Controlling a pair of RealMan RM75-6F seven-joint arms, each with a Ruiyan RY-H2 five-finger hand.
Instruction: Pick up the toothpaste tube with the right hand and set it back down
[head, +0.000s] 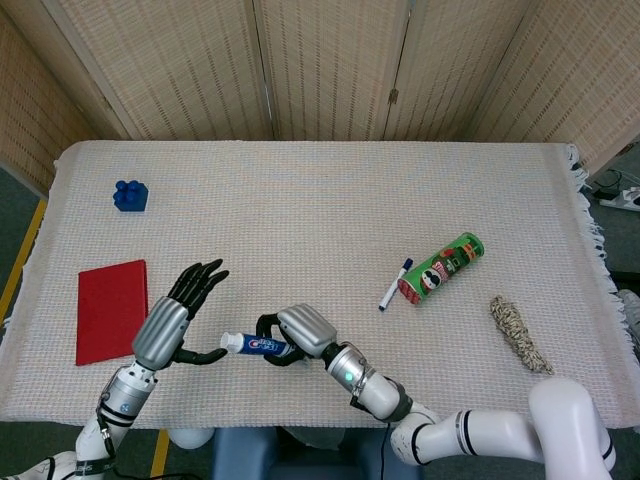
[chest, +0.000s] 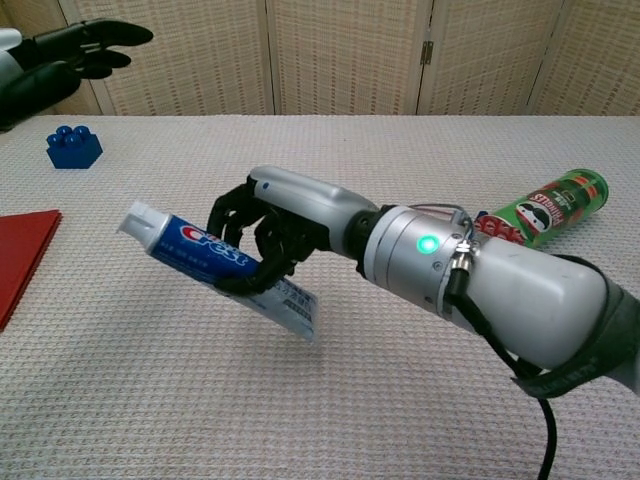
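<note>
- The right robot hand (chest: 262, 238) is gripping the toothpaste tube (chest: 215, 262), holding it clear above the surface (chest: 330, 400) near its front edge.
- The left robot hand (head: 178, 315) is hovering with fingers spread, holding nothing.

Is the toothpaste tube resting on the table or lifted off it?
Lifted. The right hand grips the toothpaste tube around its middle, and the chest view shows it tilted, clear of the table.

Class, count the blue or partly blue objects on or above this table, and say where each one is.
3. The blue block sits at the far left of the table; the toothpaste tube is held above the cloth in the right hand; the blue-capped marker lies beside the green can.
</note>
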